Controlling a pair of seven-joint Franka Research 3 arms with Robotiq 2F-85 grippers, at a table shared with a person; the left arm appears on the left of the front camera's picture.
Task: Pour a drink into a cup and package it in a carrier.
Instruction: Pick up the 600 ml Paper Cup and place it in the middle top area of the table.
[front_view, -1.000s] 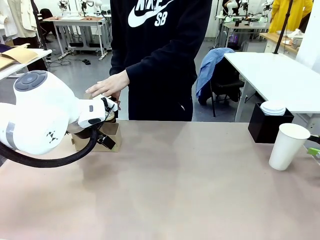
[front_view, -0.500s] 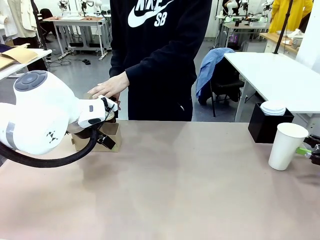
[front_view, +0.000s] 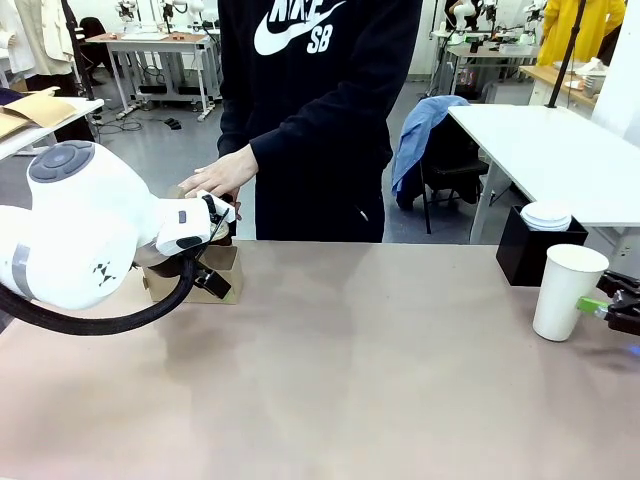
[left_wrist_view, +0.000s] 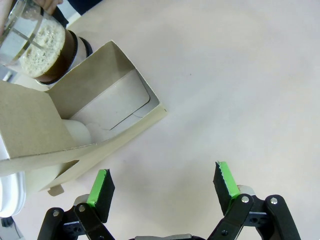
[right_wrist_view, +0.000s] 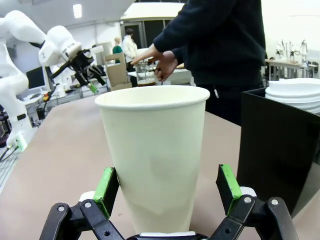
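On the table (front_view: 350, 380), black box (front_view: 528, 252) flanks cup (front_view: 566, 292), perhaps touching.

A pale tan desk (front_view: 350, 380) spreads across the near part of the room. Past its far edge lies a smooth grey floor (front_view: 150, 150). At the far right stands a white table (front_view: 560, 150) on grey legs. To its left is a dark chair (front_view: 445, 165) with a blue cloth (front_view: 420, 135) draped over the back. At the far left, workbenches (front_view: 150, 42) with brownish tops carry equipment, and cables lie under them. A side table (front_view: 75, 112) at the left edge holds flat cardboard (front_view: 30, 110). A bright ceiling light (right_wrist_view: 77, 10) glows overhead.
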